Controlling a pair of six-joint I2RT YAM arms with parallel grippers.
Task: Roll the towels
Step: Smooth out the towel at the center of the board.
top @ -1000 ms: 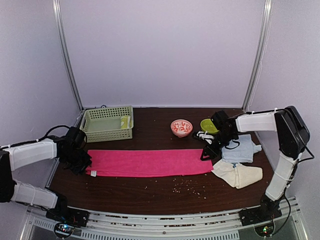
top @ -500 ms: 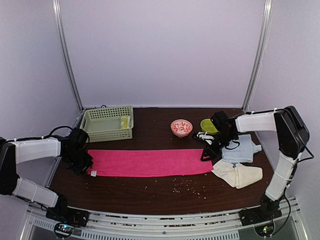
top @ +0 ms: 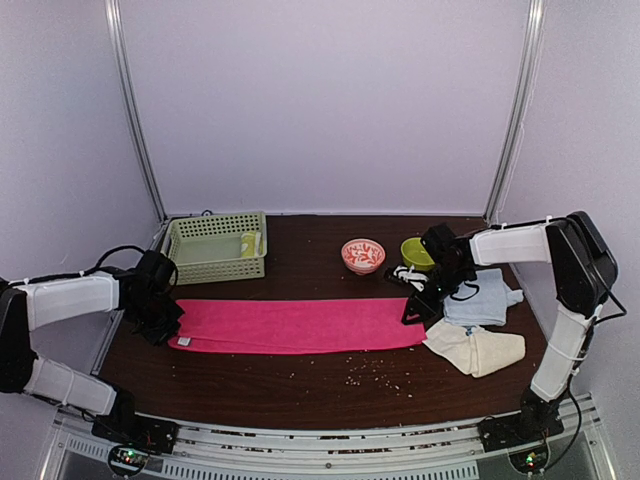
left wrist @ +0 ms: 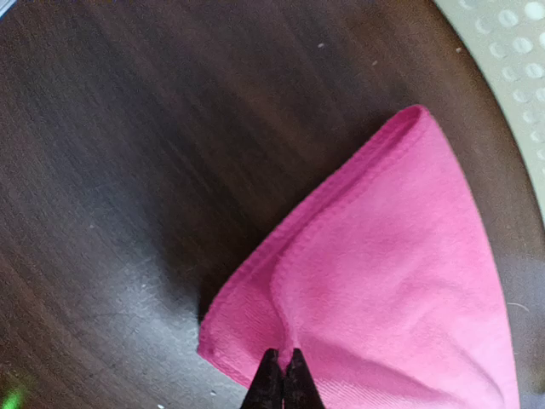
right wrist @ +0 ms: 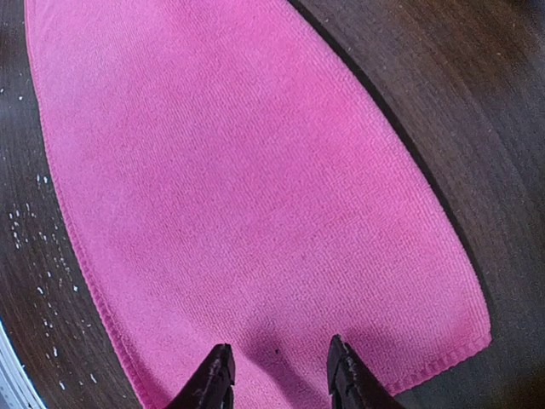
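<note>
While pink towel (top: 300, 325) lies flat across centre, left gripper (left wrist: 282, 366) at 9 o'clock clamped tight on its end hem, right gripper (right wrist: 277, 362) at 3 o'clock, jaws half apart over far end, gripping nothing, tabletop (top: 300, 280) showing along both long edges, blue towel (top: 480, 298) and cream towel (top: 478, 350) crowding 4 o'clock

Three towels (top: 300, 326), two bowls (top: 362, 254), one basket (top: 215, 222)

No legible text, brand, number or sign found on any surface; the white tag (top: 184, 341) at the pink towel (top: 300, 325) corner is too small to read
</note>
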